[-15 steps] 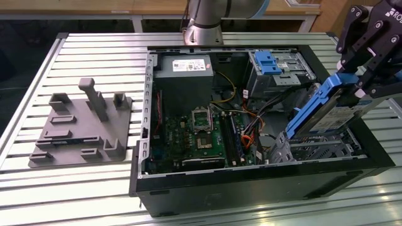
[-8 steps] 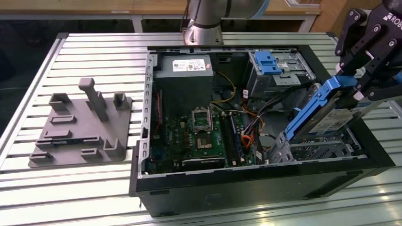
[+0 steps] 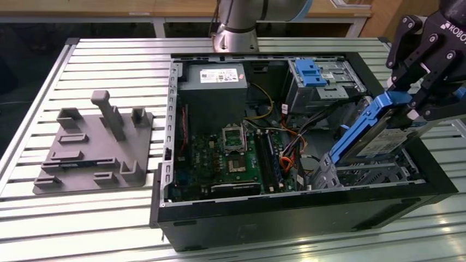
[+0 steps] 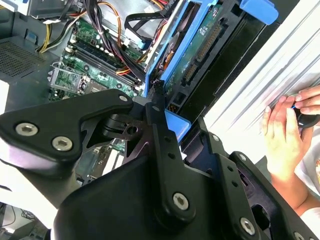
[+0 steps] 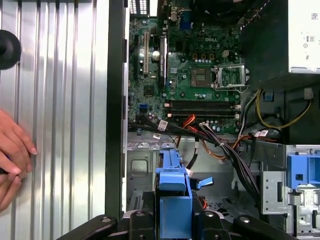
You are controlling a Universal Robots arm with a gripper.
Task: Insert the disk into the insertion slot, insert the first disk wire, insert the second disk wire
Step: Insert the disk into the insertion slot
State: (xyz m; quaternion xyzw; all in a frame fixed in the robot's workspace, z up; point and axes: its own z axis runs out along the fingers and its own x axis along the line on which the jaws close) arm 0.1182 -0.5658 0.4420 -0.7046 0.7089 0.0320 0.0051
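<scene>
Clamping fingers [image 3: 406,73] hold disk [image 3: 372,136] by blue carrier | silver disk tilted, lower end at insertion slot [image 3: 368,173] beneath fingers | case wall [image 3: 439,177] close alongside

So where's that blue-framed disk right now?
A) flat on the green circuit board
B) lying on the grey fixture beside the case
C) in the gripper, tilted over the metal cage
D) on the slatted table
C: in the exterior view the gripper clamps the disk, which slants down toward the cage.
</scene>
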